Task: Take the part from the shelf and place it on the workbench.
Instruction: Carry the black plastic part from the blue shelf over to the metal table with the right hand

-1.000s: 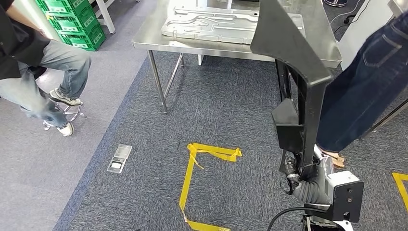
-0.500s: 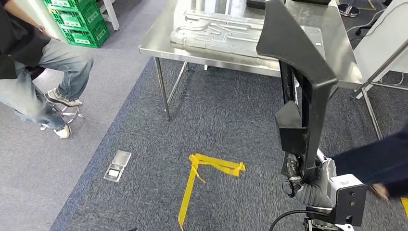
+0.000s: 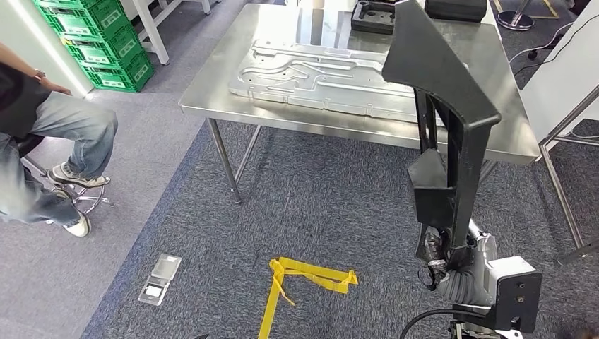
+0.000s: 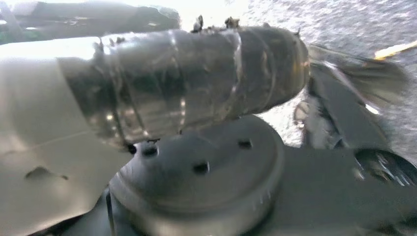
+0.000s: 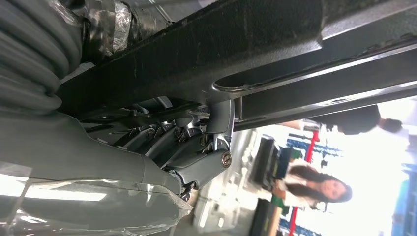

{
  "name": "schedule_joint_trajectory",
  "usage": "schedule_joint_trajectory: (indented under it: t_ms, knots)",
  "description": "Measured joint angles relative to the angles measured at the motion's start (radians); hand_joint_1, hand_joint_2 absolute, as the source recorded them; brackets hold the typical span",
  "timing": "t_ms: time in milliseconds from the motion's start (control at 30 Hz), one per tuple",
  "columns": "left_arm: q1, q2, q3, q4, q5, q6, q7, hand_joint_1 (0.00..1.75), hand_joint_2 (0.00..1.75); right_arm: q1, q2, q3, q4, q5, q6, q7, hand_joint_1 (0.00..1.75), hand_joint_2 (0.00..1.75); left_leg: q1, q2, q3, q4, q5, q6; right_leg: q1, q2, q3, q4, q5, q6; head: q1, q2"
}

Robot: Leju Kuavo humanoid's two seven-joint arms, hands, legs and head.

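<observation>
The right hand [image 3: 441,253] is clamped around the lower end of the one black part [image 3: 441,106], fingers [image 5: 196,142] wrapped on its bar. The part stands upright above the hand, its broad top in front of the workbench's [image 3: 212,106] near edge, off the surface. The left hand [image 4: 187,83] hangs over carpet; whether it is closed I cannot tell. One grey panel [image 3: 318,74] lies on the workbench. A black tray and another black object sit at the far edge. One person [image 3: 42,141] sits apart.
</observation>
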Motion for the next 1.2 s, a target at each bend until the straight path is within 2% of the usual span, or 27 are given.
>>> schedule_joint_trajectory:
  t_ms: [33, 100, 133, 167, 233, 267, 300, 333, 400, 433, 467, 500, 567, 600, 633, 733, 800, 833, 900, 933, 967, 1000, 1067, 1100, 1133, 1200]
  knots:
    - [0.002, 0.0, 0.0, 0.0, 0.0, 0.0, 0.0, 0.0, 0.0, 0.0, 0.0, 0.0, 0.0, 0.0, 0.0, 0.0, 1.75, 1.75, 0.0, 0.0, -0.009, -0.055, 0.053, 0.001, 0.0, 0.001, 0.02, -0.001, -0.017, 0.003, 0.0, 0.0]
    - [0.004, 0.001, 0.0, 0.0, -0.001, 0.002, 0.002, 0.0, 0.0, 0.0, 0.0, 0.0, 0.001, -0.001, 0.0, 0.0, 1.75, 1.75, -0.001, 0.001, -0.014, -0.165, 0.246, 0.008, 0.002, 0.004, 0.053, -0.002, -0.052, 0.013, 0.0, 0.0]
    - [0.004, 0.002, 0.0, 0.0, -0.001, 0.002, 0.003, 0.0, 0.0, -0.001, 0.0, 0.0, 0.001, -0.001, 0.0, -0.001, 1.75, 1.75, -0.003, 0.001, -0.011, -0.197, 0.317, 0.013, 0.003, 0.006, 0.063, -0.004, -0.068, 0.018, 0.001, 0.0]
    - [0.002, 0.002, 0.0, 0.0, -0.001, 0.004, 0.003, 0.0, 0.0, -0.002, 0.001, 0.0, 0.0, -0.002, 0.0, -0.001, 1.75, 1.75, -0.005, 0.001, -0.008, -0.21, 0.349, 0.017, 0.004, 0.007, 0.076, -0.008, -0.081, 0.024, 0.0, 0.0]
    - [-0.005, 0.0, 0.0, 0.0, -0.001, 0.005, 0.003, 0.0, 0.0, -0.004, 0.001, 0.0, -0.006, -0.002, 0.0, -0.002, 1.75, 1.75, -0.003, 0.0, 0.01, -0.211, 0.338, 0.028, 0.005, 0.007, 0.093, -0.016, -0.1, 0.035, 0.0, 0.0]
    - [-0.008, -0.001, 0.0, -0.001, -0.001, 0.006, 0.003, 0.0, 0.0, -0.005, 0.001, -0.001, -0.009, -0.002, 0.0, -0.002, 1.75, 1.75, -0.001, -0.001, 0.018, -0.214, 0.337, 0.035, 0.005, 0.004, 0.091, -0.003, -0.112, 0.041, 0.002, 0.0]
    - [-0.011, -0.002, 0.0, -0.001, -0.001, 0.008, 0.005, 0.0, 0.0, -0.006, 0.002, -0.001, -0.011, -0.001, 0.0, -0.002, 1.75, 1.75, 0.002, -0.001, 0.025, -0.217, 0.337, 0.041, 0.005, 0.002, 0.075, 0.036, -0.135, 0.047, 0.003, 0.0]
    - [-0.012, -0.002, 0.0, -0.001, -0.001, 0.009, 0.006, 0.0, 0.0, -0.006, 0.002, -0.001, -0.011, -0.001, 0.0, -0.003, 1.75, 1.75, 0.003, -0.001, 0.027, -0.219, 0.335, 0.046, 0.003, 0.0, 0.042, 0.098, -0.163, 0.053, 0.004, 0.0]
    - [-0.013, -0.004, 0.0, -0.001, -0.001, 0.013, 0.009, 0.0, 0.0, -0.002, 0.002, -0.001, -0.009, -0.001, 0.0, -0.003, 1.75, 1.75, 0.002, -0.002, 0.03, -0.219, 0.328, 0.052, 0.001, -0.002, -0.054, 0.246, -0.214, 0.059, 0.005, 0.0]
    - [-0.012, -0.005, 0.0, -0.001, -0.001, 0.014, 0.01, 0.0, 0.0, 0.001, 0.002, -0.001, -0.007, -0.001, 0.0, -0.003, 1.75, 1.75, 0.0, -0.002, 0.032, -0.219, 0.324, 0.054, 0.001, -0.002, -0.092, 0.287, -0.215, 0.059, 0.005, 0.0]
    - [-0.01, -0.005, 0.0, -0.001, -0.001, 0.015, 0.01, 0.0, 0.0, 0.002, 0.002, -0.001, -0.006, -0.001, 0.0, -0.003, 1.75, 1.75, -0.002, -0.002, 0.037, -0.219, 0.319, 0.054, 0.001, -0.002, -0.113, 0.288, -0.193, 0.057, 0.005, 0.0]
    - [-0.008, -0.006, 0.0, -0.001, -0.001, 0.016, 0.01, 0.0, 0.0, 0.003, 0.002, -0.001, -0.005, -0.001, 0.0, -0.003, 1.75, 1.75, -0.004, -0.003, 0.043, -0.219, 0.315, 0.054, 0.002, -0.002, -0.113, 0.247, -0.15, 0.052, 0.005, 0.0]
    - [-0.007, -0.009, 0.0, -0.001, -0.001, 0.018, 0.012, 0.0, 0.0, 0.003, 0.002, -0.002, -0.004, -0.002, 0.0, -0.003, 1.75, 1.75, -0.009, -0.005, 0.054, -0.219, 0.307, 0.053, 0.007, -0.002, -0.079, 0.109, -0.052, 0.035, 0.004, 0.0]
    - [-0.008, -0.011, 0.0, -0.001, -0.001, 0.018, 0.014, 0.0, 0.0, 0.003, 0.002, -0.002, -0.005, -0.002, 0.0, -0.003, 1.75, 1.75, -0.01, -0.006, 0.057, -0.219, 0.304, 0.05, 0.011, -0.003, -0.063, 0.055, -0.021, 0.028, 0.003, 0.0]
    - [-0.009, -0.013, 0.0, -0.001, -0.001, 0.019, 0.016, 0.0, 0.0, 0.003, 0.002, -0.002, -0.005, -0.002, 0.0, -0.003, 1.75, 1.75, -0.009, -0.008, 0.059, -0.22, 0.302, 0.046, 0.015, -0.003, -0.055, 0.026, -0.006, 0.023, 0.002, 0.0]
    - [-0.009, -0.014, 0.0, -0.001, -0.001, 0.021, 0.019, 0.0, 0.0, 0.003, 0.001, -0.004, -0.005, -0.002, 0.0, -0.004, 1.75, 1.75, -0.008, -0.009, 0.063, -0.226, 0.3, 0.029, 0.016, -0.003, -0.046, 0.004, 0.005, 0.012, 0.001, 0.0]
    - [-0.008, -0.012, 0.0, -0.001, -0.002, 0.021, 0.02, 0.0, 0.0, 0.003, 0.002, -0.006, -0.006, -0.002, 0.0, -0.003, 1.75, 1.75, -0.007, -0.005, 0.052, -0.193, 0.275, 0.018, 0.009, -0.004, -0.029, -0.017, 0.017, 0.003, -0.002, 0.0]
    - [-0.008, -0.01, 0.0, -0.001, -0.002, 0.02, 0.02, 0.0, 0.0, 0.003, 0.002, -0.006, -0.006, -0.002, 0.0, -0.003, 1.75, 1.75, -0.005, -0.002, 0.031, -0.144, 0.248, 0.013, 0.007, -0.005, -0.022, -0.024, 0.02, 0.001, -0.003, 0.0]
    - [-0.007, -0.009, 0.0, -0.001, -0.002, 0.019, 0.022, 0.0, 0.0, 0.004, 0.003, -0.008, -0.005, -0.003, -0.001, -0.003, 1.75, 1.75, 0.002, -0.001, -0.034, -0.01, 0.189, 0.003, 0.006, -0.007, -0.018, -0.026, 0.018, -0.001, -0.004, 0.0]
    - [-0.006, -0.009, 0.0, -0.001, -0.003, 0.018, 0.022, 0.0, 0.0, 0.006, 0.003, -0.008, -0.004, -0.003, -0.002, -0.003, 1.75, 1.75, 0.006, 0.0, -0.06, 0.038, 0.179, -0.002, 0.005, -0.007, -0.016, -0.026, 0.014, 0.0, -0.004, 0.0]
    - [-0.005, -0.008, 0.0, -0.001, -0.004, 0.017, 0.022, 0.0, 0.0, 0.007, 0.003, -0.008, -0.003, -0.002, -0.003, -0.002, 1.75, 1.75, 0.009, 0.0, -0.07, 0.05, 0.187, -0.005, 0.005, -0.007, -0.013, -0.025, 0.009, 0.002, -0.004, 0.0]
    - [-0.004, -0.008, 0.0, -0.001, -0.005, 0.016, 0.022, 0.0, 0.0, 0.008, 0.003, -0.009, -0.002, -0.001, -0.005, -0.001, 1.75, 1.75, 0.011, 0.002, -0.059, 0.023, 0.213, -0.007, 0.003, -0.007, -0.008, -0.023, 0.003, 0.005, -0.004, 0.0]
    - [-0.004, -0.007, 0.0, -0.001, -0.007, 0.014, 0.023, 0.0, 0.0, 0.007, 0.003, -0.009, -0.001, 0.005, -0.008, 0.007, 1.75, 1.75, 0.013, 0.006, 0.003, -0.108, 0.28, -0.009, -0.001, -0.006, 0.004, -0.018, -0.012, 0.015, -0.004, 0.0]
    - [-0.004, -0.006, 0.0, -0.001, -0.009, 0.013, 0.024, 0.0, 0.0, 0.005, 0.003, -0.009, 0.0, 0.011, -0.009, 0.013, 1.75, 1.75, 0.013, 0.008, 0.031, -0.163, 0.297, -0.008, -0.002, -0.007, 0.008, -0.017, -0.02, 0.021, -0.004, 0.0]
    - [-0.006, -0.006, 0.0, -0.001, -0.01, 0.013, 0.025, 0.0, 0.0, 0.003, 0.004, -0.009, 0.002, 0.017, -0.01, 0.02, 1.75, 1.75, 0.012, 0.009, 0.049, -0.202, 0.303, -0.003, -0.001, -0.006, 0.01, -0.015, -0.027, 0.028, -0.005, 0.0]
    - [-0.008, -0.007, 0.0, -0.001, -0.015, 0.011, 0.027, 0.0, 0.0, -0.003, 0.004, -0.008, 0.006, 0.028, -0.011, 0.031, 1.75, 1.75, 0.011, 0.007, 0.053, -0.22, 0.291, 0.013, 0.002, -0.006, 0.011, -0.014, -0.03, 0.041, -0.004, 0.0]
